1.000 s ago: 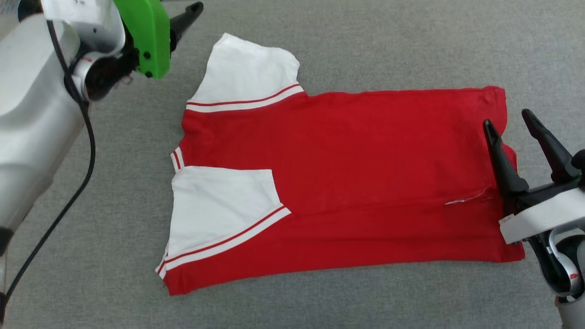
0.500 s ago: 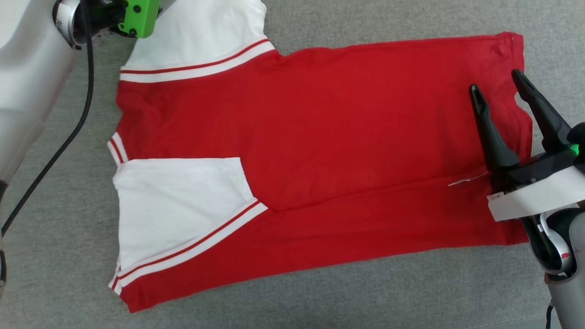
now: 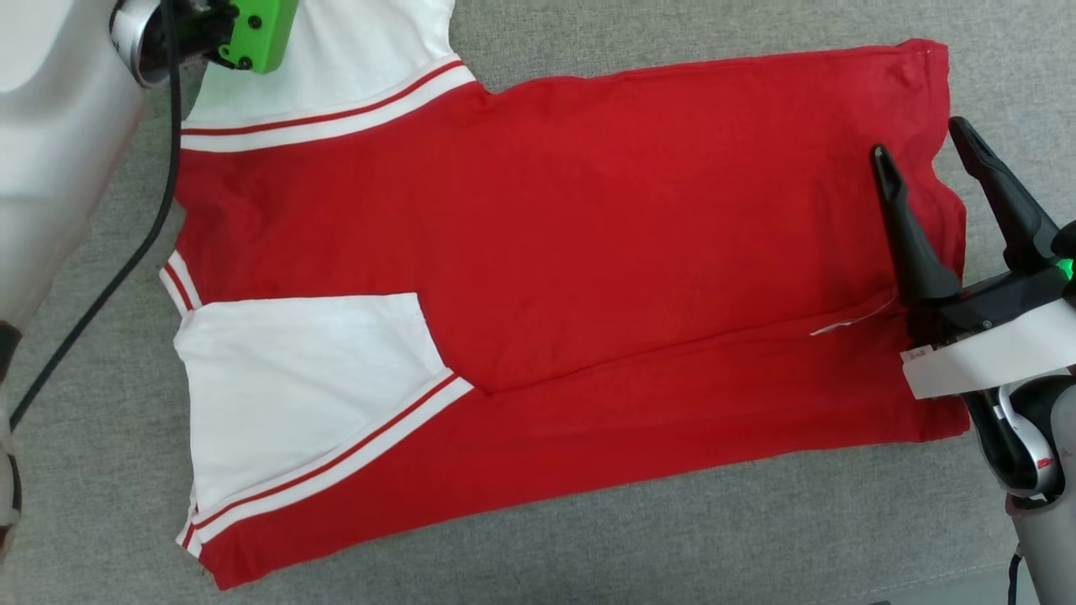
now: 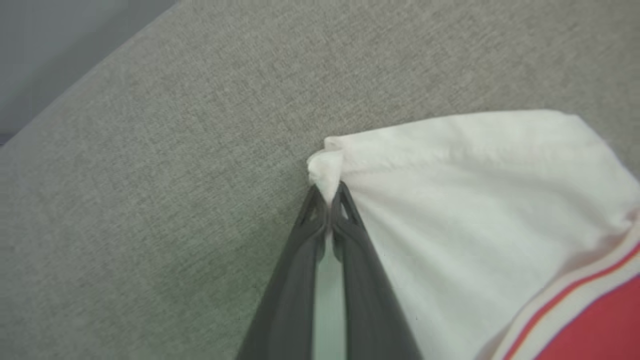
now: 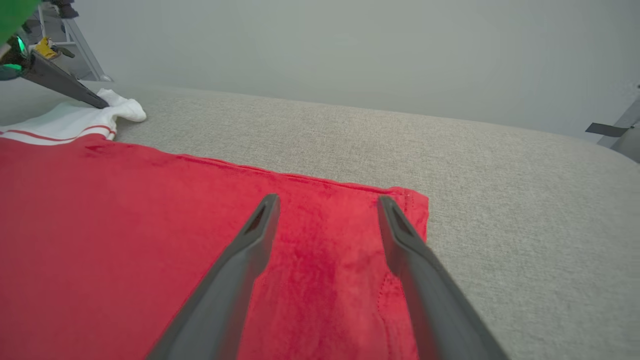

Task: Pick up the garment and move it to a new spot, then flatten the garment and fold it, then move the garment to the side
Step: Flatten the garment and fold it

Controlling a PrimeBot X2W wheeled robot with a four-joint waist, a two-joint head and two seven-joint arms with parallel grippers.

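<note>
Left gripper [image 4: 327, 200] clamped on white sleeve tip of the garment [image 3: 588, 210]; right gripper [image 3: 918, 139] spread wide over its hem, empty.

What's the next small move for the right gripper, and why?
Probably lower the right gripper and close it on the shirt's far hem corner. The left gripper is shut on the far sleeve's tip, while the right hangs open over the red hem, gripping nothing. A matching grip looks needed before folding that edge over.
</note>
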